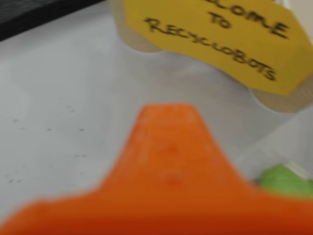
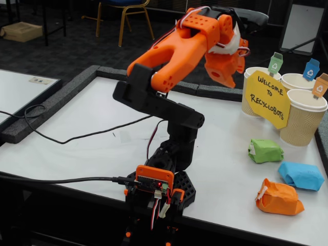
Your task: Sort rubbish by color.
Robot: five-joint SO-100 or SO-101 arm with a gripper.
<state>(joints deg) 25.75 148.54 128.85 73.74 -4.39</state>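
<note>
The end effector (image 2: 225, 77) hangs raised above the white surface (image 2: 97, 133), touching nothing and carrying nothing; whether its fingers are spread or pressed together I cannot tell, since the fixed view shows only its bulky orange plastic housing and the wrist view shows one blurred orange finger (image 1: 168, 161), wide at the base and narrowing to a flat blunt tip. The arm (image 2: 174, 48) is matte orange printed plastic over black segments, with white cable wrap near the wrist. In the fixed view, just right of the end effector stand three ribbed tan paper cups (image 2: 303, 120), each with a small recycling tag on a stick, green (image 2: 275, 63), blue (image 2: 311, 69) and orange (image 2: 321, 85), and a yellow hexagonal card sign (image 2: 267, 98) hand-lettered "Welcome to Recyclobots" leans against them; the wrist view shows the same sign (image 1: 220, 36) ahead of the finger. Below and to the right of the end effector, well apart from it, three crumpled paper wads lie on the surface: the green wad (image 2: 265, 150) nearest, blocky and creased with white tape on its left end, then the blue wad (image 2: 301, 176), flatter and wrinkled, and the orange wad (image 2: 278, 197) nearest the front edge, lumpy with a strip of white tape. The wrist view catches a sliver of green wad (image 1: 283, 180) at the finger's right.
</note>
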